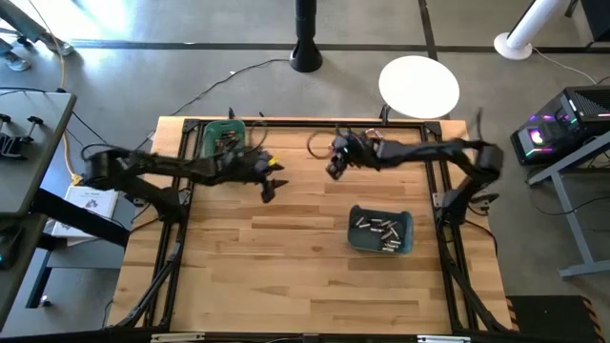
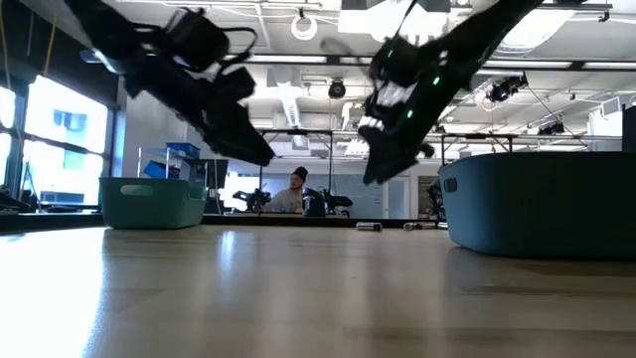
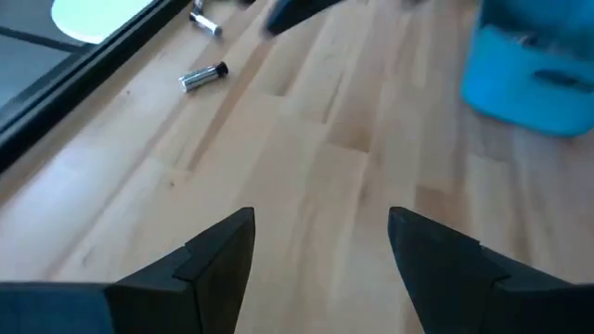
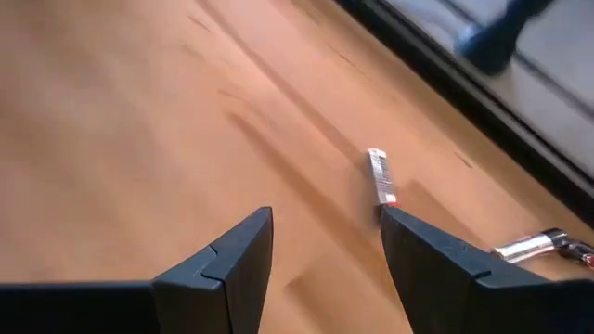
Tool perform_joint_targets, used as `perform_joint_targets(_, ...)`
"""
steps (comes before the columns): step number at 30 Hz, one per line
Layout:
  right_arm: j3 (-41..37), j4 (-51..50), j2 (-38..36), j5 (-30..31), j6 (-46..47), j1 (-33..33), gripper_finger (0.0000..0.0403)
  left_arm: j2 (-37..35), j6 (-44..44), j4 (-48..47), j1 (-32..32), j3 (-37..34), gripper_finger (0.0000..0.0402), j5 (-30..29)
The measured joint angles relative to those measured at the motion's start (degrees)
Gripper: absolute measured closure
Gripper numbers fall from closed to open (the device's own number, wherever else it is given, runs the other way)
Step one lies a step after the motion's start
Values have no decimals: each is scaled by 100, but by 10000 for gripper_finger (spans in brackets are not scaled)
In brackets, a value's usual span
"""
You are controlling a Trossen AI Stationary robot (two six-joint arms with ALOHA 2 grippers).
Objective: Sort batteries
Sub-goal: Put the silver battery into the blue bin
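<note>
While both arms hang above the wooden table [image 1: 286,276], neither carries anything.

Item 1, left gripper [image 1: 270,188]: fingers [image 3: 218,255] spread apart, nothing between them, only bare planks under the gap in the left wrist view. It sits raised over the table's middle, a little toward the far edge, just beside the green bin [image 1: 223,138]. In the low view the left gripper [image 2: 260,154] hangs clear of the surface, pointing down at a slant.

Item 2, right gripper [image 1: 333,170]: fingers [image 4: 232,255] likewise parted and empty, held above the table near the far edge, well apart from the left one. In the low view the right gripper [image 2: 376,171] is off the wood, tilted downward.

Item 3, loose batteries: one silvery cell with a red end [image 4: 380,176] lies on the wood just beyond the right finger's tip; whether it touches the finger cannot be told. A second silvery cell [image 4: 538,245] lies farther out near the table's dark frame. The left wrist view shows two cells, one [image 3: 203,77] lying alone on the planks and another [image 3: 206,24] beyond it, close to the frame. The low view shows small cells [image 2: 370,226] lying on the far part of the table.

Item 4, green bin: at the far left of the table, with small dark pieces inside, too small to identify.

Item 5, blue bin [image 1: 404,245]: on the right half of the table, nearer the front, holding several silvery batteries [image 1: 374,229].

Item 6, background: a person [image 2: 294,191] sits in the room beyond the table.
</note>
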Motion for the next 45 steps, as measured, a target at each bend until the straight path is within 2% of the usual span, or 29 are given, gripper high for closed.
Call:
perform_joint_targets(4, 551, -322, 808, -301, -339, -598, 208, -751, -453, 474, -235, -721, 163, -38)
perform_joint_targets(8, 1081, -759, 1321, -547, -488, -923, 208, -1258, -560, 983, -388, -1225, 163, -126)
perform_joint_targets(16, 1404, -903, 1771, -1389, -674, -1298, 225, -1538, -775, 1232, -494, -1558, 163, -281)
perform_joint_targets(21, 1398, -982, 1937, -1558, -753, -1362, 275, -1539, -855, 1238, -663, -1576, 163, -309)
perform_joint_targets(27, 1395, -1055, 1879, -1499, -1038, -1206, 381, -1539, -784, 1295, -746, -1576, 163, -349)
perform_joint_targets(31, 1367, -1398, 1510, -952, -1079, -813, 379, -1539, -770, 1297, -745, -1576, 163, -464)
perform_joint_targets(35, 1374, -2223, 690, -423, -1081, -95, 384, -1539, -813, 1205, -745, -1576, 163, -465)
perform_joint_targets(38, 1374, -3061, -3, -99, -858, 754, 384, -1539, -814, 1203, -745, -1576, 163, -474)
perform_joint_targets(41, 1296, -3846, -707, -41, -406, 1758, 384, -1539, -811, 1203, -747, -1576, 163, -476)
perform_joint_targets(45, 891, -4330, -1444, -262, 875, 3131, 384, -1539, -809, 1229, -826, -1576, 163, -478)
